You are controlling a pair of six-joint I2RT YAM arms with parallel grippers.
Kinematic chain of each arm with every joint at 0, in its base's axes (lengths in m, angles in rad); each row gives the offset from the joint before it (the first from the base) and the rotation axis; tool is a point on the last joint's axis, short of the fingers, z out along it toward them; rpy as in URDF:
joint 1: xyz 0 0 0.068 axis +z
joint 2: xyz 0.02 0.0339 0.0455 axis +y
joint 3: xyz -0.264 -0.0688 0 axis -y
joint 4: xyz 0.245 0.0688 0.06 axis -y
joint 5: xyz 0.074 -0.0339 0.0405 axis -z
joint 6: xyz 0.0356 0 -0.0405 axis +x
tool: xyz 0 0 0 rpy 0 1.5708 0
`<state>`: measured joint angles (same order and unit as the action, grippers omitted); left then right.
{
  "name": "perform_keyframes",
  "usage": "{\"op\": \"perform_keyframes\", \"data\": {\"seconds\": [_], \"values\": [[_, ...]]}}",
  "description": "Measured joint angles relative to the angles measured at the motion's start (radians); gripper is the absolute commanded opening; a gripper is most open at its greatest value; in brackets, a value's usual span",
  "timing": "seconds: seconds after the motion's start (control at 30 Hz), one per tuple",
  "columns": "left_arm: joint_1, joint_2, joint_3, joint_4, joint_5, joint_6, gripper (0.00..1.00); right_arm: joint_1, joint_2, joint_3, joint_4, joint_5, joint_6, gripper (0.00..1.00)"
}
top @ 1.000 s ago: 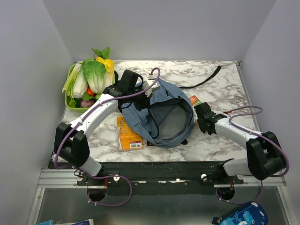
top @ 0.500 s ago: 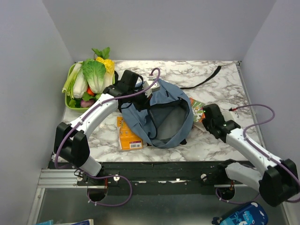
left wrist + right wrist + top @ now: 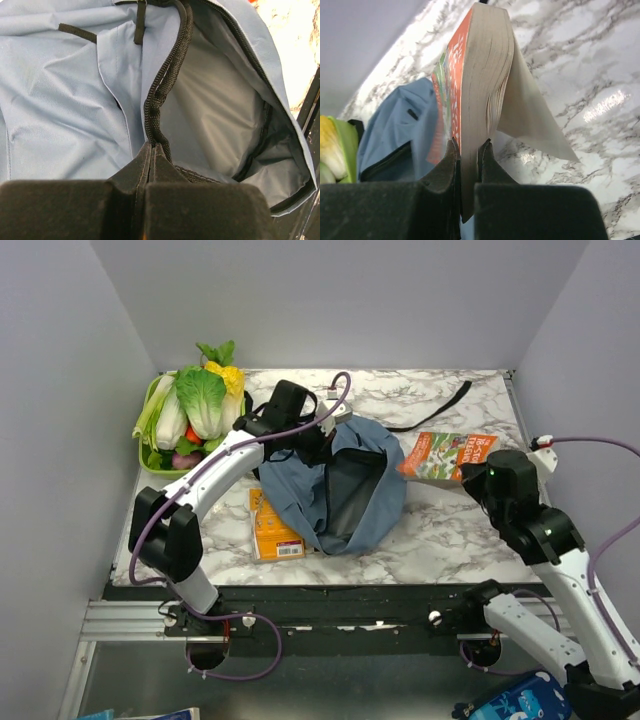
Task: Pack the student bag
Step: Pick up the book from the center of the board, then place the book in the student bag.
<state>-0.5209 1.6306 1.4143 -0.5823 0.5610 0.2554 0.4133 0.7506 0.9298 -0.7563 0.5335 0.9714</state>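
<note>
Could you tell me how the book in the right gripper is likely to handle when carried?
The book probably flexes: it looks a thick paperback, pinched at one edge. Its outer leaf hangs away, so it may snag on the bag.

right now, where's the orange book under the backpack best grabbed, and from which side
Take the orange book by its near left corner, coming from the near left. It lies flat on the marble table with its far right part tucked under the backpack, so only those edges look free; likely it needs sliding out first.
</note>
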Motion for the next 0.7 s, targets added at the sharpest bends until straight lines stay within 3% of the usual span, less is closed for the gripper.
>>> {"op": "perform_keyframes", "data": {"seconds": [0.37,0.5,0.7], "values": [[-0.038,0.023,0.007,0.050,-0.040,-0.029,0.00,0.005,-0.018,0.298,-0.015,-0.083,-0.144,0.01],[-0.045,0.023,0.010,0.065,-0.064,-0.041,0.00,0.005,-0.018,0.288,-0.016,-0.174,-0.127,0.01],[-0.045,0.024,0.029,0.108,-0.110,-0.076,0.00,0.005,-0.062,0.125,-0.032,-0.322,-0.042,0.01]]}}
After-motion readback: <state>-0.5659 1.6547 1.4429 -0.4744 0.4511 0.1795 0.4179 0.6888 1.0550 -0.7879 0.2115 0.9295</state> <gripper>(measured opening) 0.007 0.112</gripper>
